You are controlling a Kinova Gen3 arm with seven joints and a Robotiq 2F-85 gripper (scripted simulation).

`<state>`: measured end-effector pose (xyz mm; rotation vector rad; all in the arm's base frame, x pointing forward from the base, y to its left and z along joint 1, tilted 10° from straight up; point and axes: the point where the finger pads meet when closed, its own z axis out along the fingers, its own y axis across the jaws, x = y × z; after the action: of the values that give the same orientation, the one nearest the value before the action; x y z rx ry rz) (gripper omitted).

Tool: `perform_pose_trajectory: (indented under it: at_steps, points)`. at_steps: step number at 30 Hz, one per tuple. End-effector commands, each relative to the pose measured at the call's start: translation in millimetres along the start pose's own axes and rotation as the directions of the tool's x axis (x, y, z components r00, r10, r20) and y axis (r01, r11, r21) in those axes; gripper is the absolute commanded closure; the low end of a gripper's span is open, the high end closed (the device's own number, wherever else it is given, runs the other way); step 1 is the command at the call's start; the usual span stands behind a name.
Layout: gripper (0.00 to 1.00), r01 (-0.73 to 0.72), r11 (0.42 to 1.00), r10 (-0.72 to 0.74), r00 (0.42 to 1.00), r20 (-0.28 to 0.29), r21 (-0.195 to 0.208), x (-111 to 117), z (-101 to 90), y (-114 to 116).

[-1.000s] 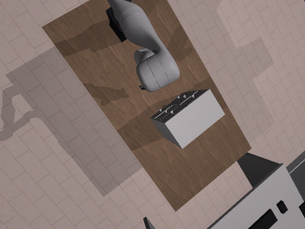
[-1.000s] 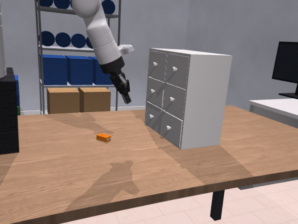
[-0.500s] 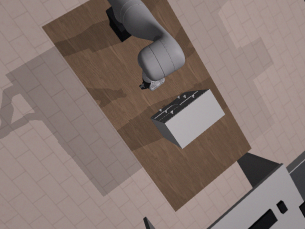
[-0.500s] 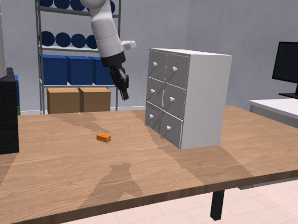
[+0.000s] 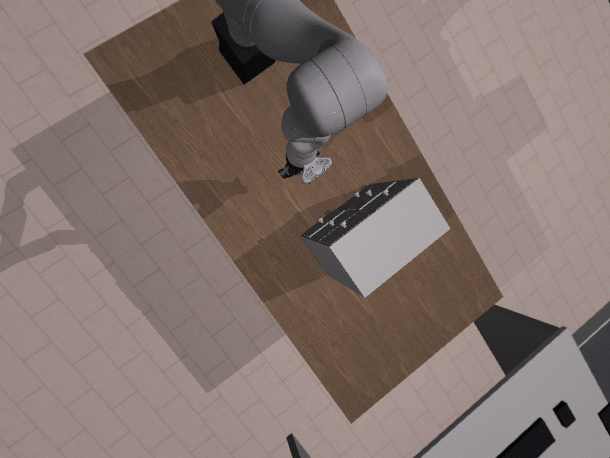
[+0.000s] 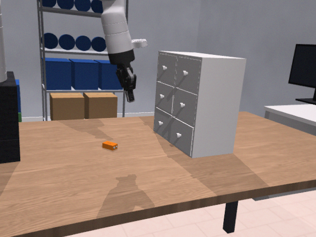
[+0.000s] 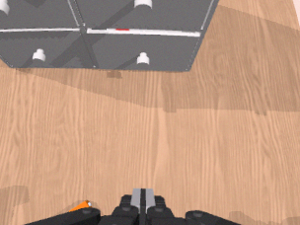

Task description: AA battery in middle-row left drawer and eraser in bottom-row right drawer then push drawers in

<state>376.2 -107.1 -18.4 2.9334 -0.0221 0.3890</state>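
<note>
White-sided and dark-fronted, the chest (image 5: 390,237) (image 6: 218,103) (image 7: 173,51) stands nearer one long edge of the table (image 5: 425,320) (image 6: 65,186) (image 7: 197,148), all six drawers looking nearly flush. We see the gripper (image 5: 284,173) (image 6: 130,99) (image 7: 142,201) shut narrow on nothing, raised in front of it. A red sliver (image 7: 122,30) shows in the slit above the bottom right drawer; we take it for the eraser, already inside. The AA battery we cannot find, so we cannot tell whether it is put away. An orange block (image 6: 110,145) (image 7: 80,206) with metal studs lies between the chest and the table's base end; we judge it should stay. If work remains, a low sweep could nudge that block, a hard push on a knob could shift or turn the chest, and overpulling would make a loose drawer droop or drop out.

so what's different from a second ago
The arm has drawn back toward its base, more upright at the wrist, lifting the jaws slightly. They're shut on nothing; no grasp or release shows. The chest and orange block stayed put.
</note>
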Motion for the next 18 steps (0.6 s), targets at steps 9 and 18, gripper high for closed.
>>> perform_pose_trajectory:
  at_steps: [9,18]
  points:
    - [1.00,0.013,1.000,-0.013,0.999,0.051,0.000,4.0,-12.3,-4.1]
    - [1.00,0.013,1.000,-0.013,0.996,0.091,0.001,1.6,-17.5,-4.2]
